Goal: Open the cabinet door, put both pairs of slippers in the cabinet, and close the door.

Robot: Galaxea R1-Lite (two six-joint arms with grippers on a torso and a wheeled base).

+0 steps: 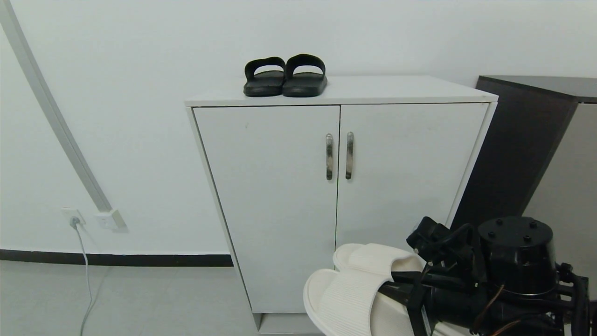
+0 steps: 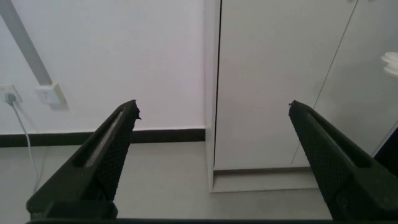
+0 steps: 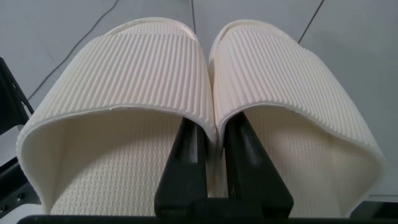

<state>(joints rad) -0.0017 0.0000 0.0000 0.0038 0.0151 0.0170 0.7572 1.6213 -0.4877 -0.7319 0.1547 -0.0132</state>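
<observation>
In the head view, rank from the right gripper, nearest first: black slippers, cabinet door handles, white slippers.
1. The white slippers, held in the right gripper, low before the cabinet.
2. The door handles, mid-height where the doors meet.
3. The black slippers, on the cabinet top.

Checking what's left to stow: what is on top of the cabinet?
A pair of black slippers, side by side on the cabinet top. Its inside is hidden: both doors are shut.

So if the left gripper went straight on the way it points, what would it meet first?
Probably the cabinet, near its left front edge. The open left gripper aims about there, with nothing visible between, though depth is unclear.
</observation>
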